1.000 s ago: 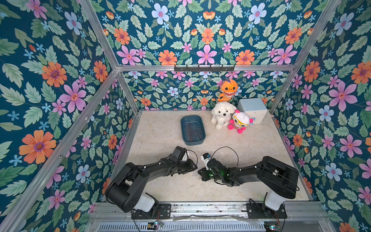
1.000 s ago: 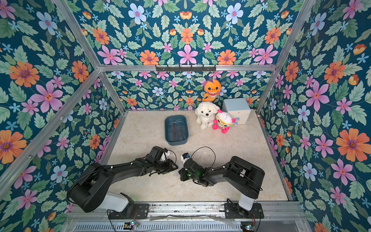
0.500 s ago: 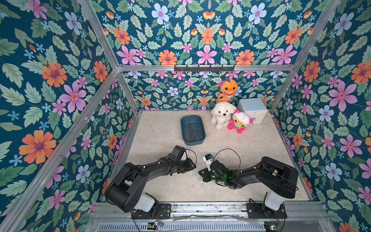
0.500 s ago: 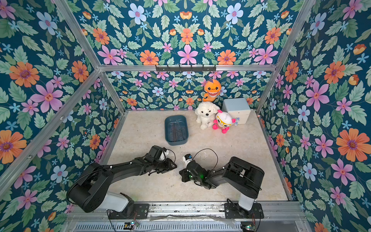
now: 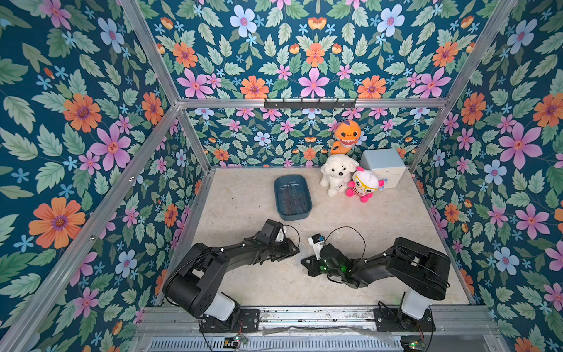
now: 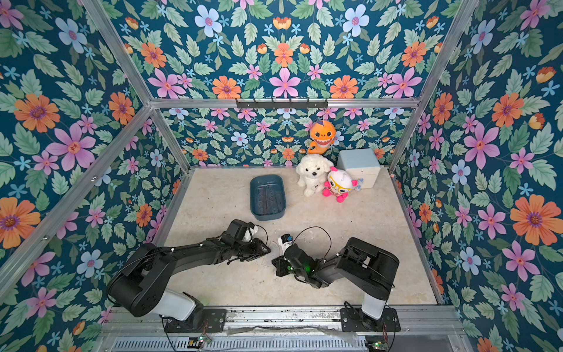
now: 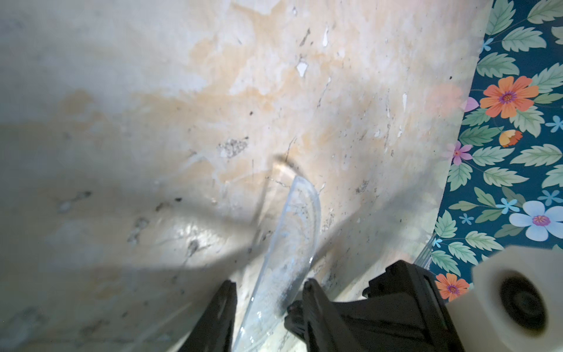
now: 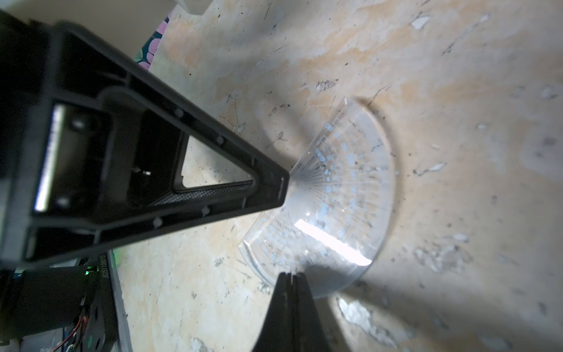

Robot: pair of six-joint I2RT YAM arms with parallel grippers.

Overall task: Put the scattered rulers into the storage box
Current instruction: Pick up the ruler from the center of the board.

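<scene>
Right hand (image 8: pixel 292 275): fingers pressed together, tips touching the curved edge of the protractor (image 8: pixel 341 195), which is clear and is tilted with its straight edge off the surface (image 8: pixel 457 76) just ahead of that hand.
Left hand (image 7: pixel 268 286): fingers apart, protractor between them; whether they grip it cannot be told.
Storage box (image 5: pixel 297 216): well beyond both hands, rulers (image 5: pixel 291 198) inside.

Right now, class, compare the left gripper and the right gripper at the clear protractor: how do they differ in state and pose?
The left gripper has its jaws apart, astride the protractor; the right gripper is shut. The left gripper meets the protractor's straight edge, the right gripper its curved rim. Both reach low over the table to the same protractor.
</scene>
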